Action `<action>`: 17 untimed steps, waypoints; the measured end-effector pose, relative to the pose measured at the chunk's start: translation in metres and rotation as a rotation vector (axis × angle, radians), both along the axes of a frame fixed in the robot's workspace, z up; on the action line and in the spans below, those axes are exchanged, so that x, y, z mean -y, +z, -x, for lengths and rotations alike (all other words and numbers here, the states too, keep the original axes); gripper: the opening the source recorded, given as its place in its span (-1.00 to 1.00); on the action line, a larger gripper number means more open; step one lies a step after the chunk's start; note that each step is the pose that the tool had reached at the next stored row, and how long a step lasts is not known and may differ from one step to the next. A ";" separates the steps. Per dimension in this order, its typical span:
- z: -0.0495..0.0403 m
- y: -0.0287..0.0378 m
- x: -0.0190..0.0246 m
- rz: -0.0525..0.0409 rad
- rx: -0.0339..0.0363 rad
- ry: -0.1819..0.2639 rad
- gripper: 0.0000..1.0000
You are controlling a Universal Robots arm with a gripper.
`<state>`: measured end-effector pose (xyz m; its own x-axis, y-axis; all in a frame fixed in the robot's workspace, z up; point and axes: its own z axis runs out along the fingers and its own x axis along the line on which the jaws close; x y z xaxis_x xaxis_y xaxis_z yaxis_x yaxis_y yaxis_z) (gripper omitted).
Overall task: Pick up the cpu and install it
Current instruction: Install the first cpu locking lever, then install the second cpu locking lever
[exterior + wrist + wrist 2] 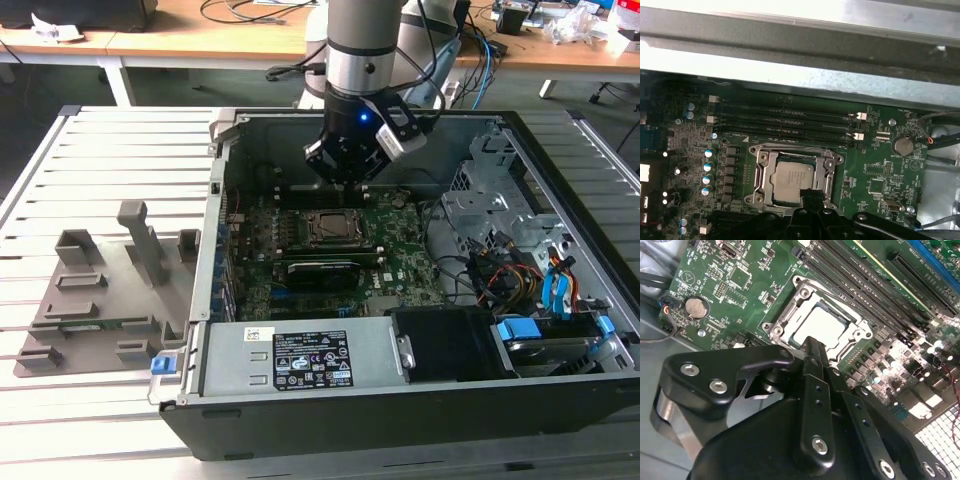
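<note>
One open computer case (560,400) sits in front of you on the slatted table (100,150), and your gripper (345,178) hangs inside it, just above the motherboard (400,245). Look into the case: green board on the floor, a power supply box (300,362) along the near wall, and a tangle of cables (500,275) with blue drive clips (520,330) on the exterior view's right. Now the socket (332,229), right under your tool, and the cpu (792,180) is lying in it, silver-grey top up, square within the metal frame (760,172). Both wrist views show it seated there; the second wrist view has the cpu (822,325) just beyond your fingertips (812,347), which look drawn close together and hold nothing. Beside the socket run the long black memory slots (785,122), and a coin cell battery (902,145) sits near the board's edge. Outside the case, a grey parts fixture (110,290) rests on the table.
</note>
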<state>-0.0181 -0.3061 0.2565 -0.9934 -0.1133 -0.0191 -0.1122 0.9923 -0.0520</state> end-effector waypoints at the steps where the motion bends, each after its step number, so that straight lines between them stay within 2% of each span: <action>1: 0.0000 0.0008 0.0000 -0.0002 0.0001 0.000 -0.79; 15: 0.0000 0.0021 0.0001 0.0001 0.0000 0.000 -0.79; 17: 0.0000 0.0021 0.0026 0.0001 -0.0001 0.000 -0.79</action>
